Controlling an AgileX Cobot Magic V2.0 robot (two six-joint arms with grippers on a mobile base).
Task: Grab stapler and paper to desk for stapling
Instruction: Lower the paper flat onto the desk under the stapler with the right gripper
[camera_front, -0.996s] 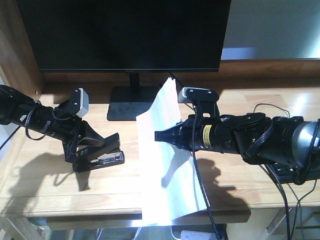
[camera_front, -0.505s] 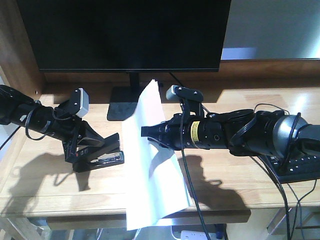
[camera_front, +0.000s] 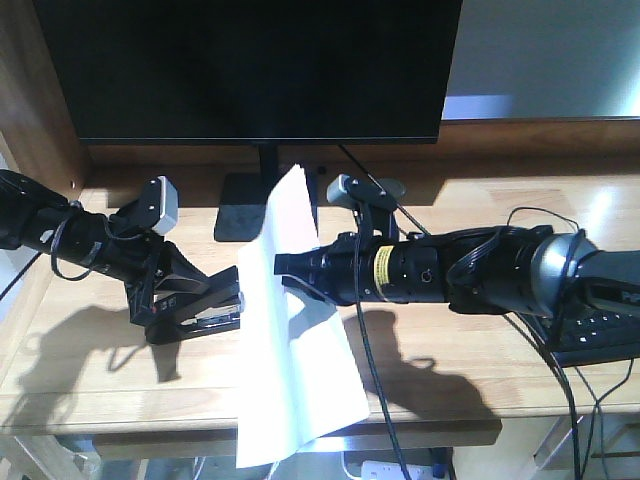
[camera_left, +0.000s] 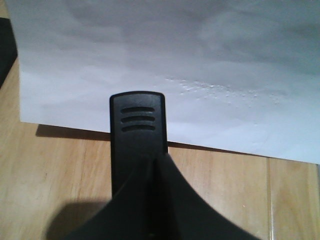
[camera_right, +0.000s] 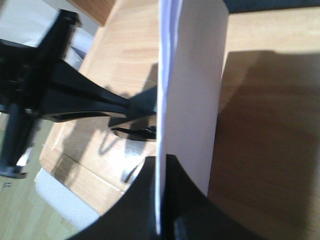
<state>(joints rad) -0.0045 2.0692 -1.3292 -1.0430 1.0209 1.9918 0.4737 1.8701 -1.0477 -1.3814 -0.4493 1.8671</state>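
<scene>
Our right gripper (camera_front: 283, 267) pinches the paper (camera_front: 300, 390) edge-on; our left gripper (camera_front: 212, 293) seems clamped around the stapler (camera_front: 212, 314). The limp sheet may buckle against the stapler's nose instead of entering.

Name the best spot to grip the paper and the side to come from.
Pinch the paper at mid-height on its right edge, coming from the right, one finger per face. It stands nearly on edge, so a side pinch fits, and its far edge is free for the stapler. The right gripper holds it so.
</scene>
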